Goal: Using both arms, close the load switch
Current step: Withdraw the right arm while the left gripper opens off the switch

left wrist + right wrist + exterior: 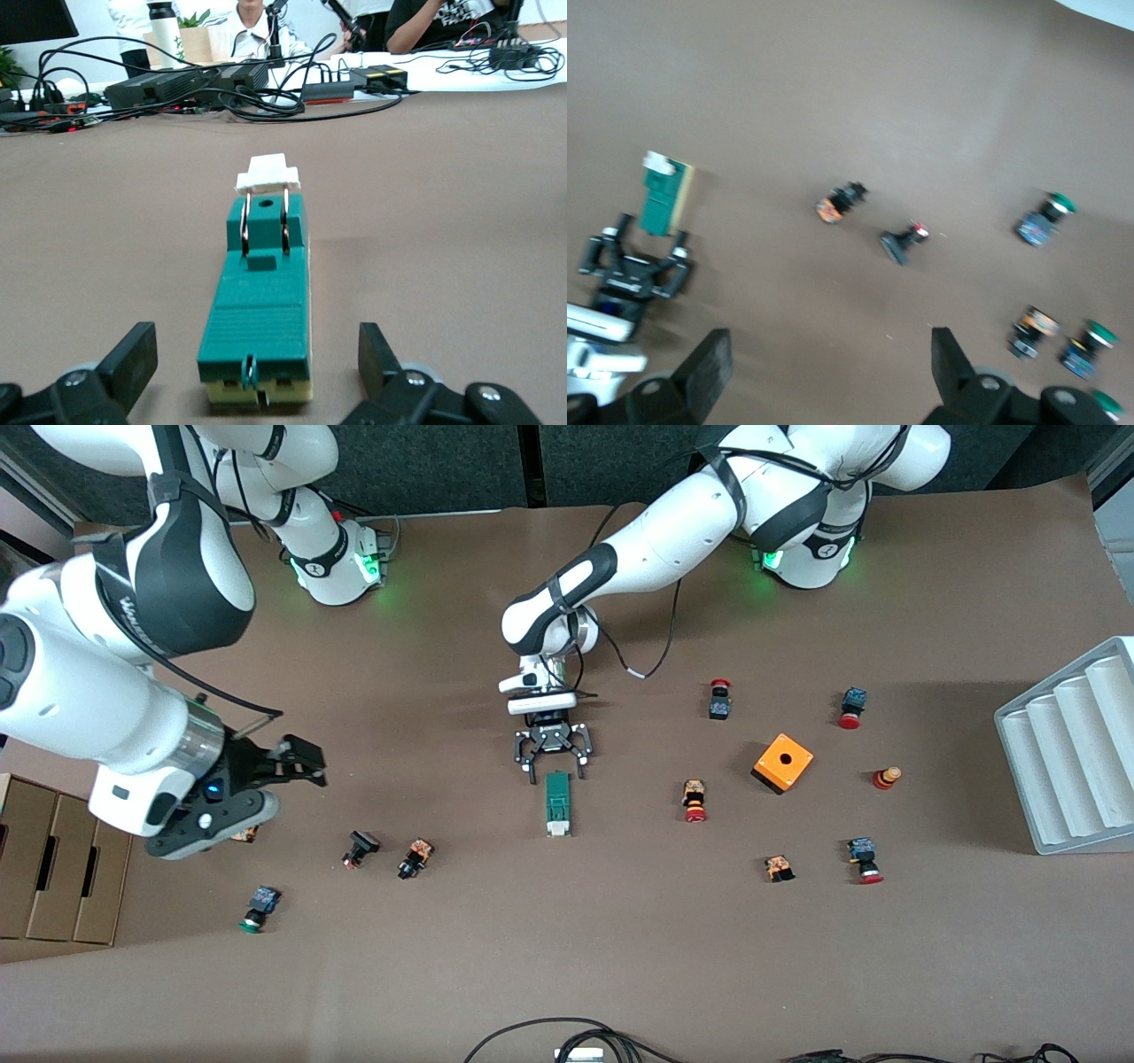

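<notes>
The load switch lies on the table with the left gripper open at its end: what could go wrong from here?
1. The load switch lies loose, unheld; a push on its white handle may just slide it.
2. The left gripper is open at its end and could nudge it.
3. The right gripper hangs open over scattered push buttons.

A robotics lab or research workroom is showing here. Two white jointed robot arms (638, 540) with green-lit bases are standing along one edge of a table covered in plain brown paper (567, 957). In the left wrist view, past the table's edge, black power boxes and tangled black cables (221, 88) are lying on a white desk, and seated people in white and dark shirts (257, 27) are working there. Flat brown cardboard boxes (53, 859) are sitting at the right arm's end.
</notes>
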You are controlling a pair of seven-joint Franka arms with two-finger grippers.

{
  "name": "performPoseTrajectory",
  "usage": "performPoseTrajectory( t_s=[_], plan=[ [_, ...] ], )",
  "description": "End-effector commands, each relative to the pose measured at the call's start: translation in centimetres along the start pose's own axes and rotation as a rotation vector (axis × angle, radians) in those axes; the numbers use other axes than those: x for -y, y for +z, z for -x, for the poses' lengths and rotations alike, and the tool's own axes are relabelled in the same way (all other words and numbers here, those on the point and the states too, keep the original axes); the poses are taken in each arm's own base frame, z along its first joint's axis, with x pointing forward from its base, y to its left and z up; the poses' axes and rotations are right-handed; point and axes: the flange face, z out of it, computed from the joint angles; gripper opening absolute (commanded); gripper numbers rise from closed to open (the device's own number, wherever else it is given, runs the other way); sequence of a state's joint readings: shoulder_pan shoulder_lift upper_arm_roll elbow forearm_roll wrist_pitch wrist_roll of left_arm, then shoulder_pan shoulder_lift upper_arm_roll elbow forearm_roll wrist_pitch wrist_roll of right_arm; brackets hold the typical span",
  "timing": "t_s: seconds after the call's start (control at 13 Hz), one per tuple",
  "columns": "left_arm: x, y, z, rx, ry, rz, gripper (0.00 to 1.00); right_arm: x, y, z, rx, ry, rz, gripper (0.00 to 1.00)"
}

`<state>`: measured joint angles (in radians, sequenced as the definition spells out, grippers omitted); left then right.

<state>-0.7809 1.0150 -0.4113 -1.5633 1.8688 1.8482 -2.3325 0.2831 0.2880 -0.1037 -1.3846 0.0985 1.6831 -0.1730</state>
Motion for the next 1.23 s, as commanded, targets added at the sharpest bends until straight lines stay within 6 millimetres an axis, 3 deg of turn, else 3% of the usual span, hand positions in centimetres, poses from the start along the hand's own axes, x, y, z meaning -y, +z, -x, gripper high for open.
performPoseTrajectory(
  t_s=[0.0, 0.23, 0.46, 0.69, 1.08, 1.16],
  plan=[
    [-0.9, -1.5, -2.8, 0.038, -0.005, -0.021, 1.0, -4.2, -1.3, 2.1, 0.02, 0.073, 0.029, 1.0],
    [-2.2, -2.3, -5.6, 0.122, 0.018, -0.071, 1.0, -8.9, -1.8, 3.9, 0.06, 0.153, 0.051, 1.0],
    [-2.2, -3.1, -8.4, 0.205, 0.096, -0.102, 1.0, -12.6, -2.9, 6.0, 0.08, 0.255, 0.064, 1.0],
    [-2.0, -3.7, -9.9, 0.261, 0.175, -0.114, 1.0, -14.4, -3.4, 7.0, 0.1, 0.287, 0.101, 1.0],
    [-1.1, -4.3, -15.8, 0.426, 0.375, -0.09, 1.0, -16.0, -3.7, 7.4, 0.085, 0.304, 0.13, 1.0],
    [-1.0, -4.5, -16.5, 0.453, 0.41, -0.077, 1.0, -18.0, -4.1, 8.2, 0.07, 0.345, 0.124, 1.0]
  ],
)
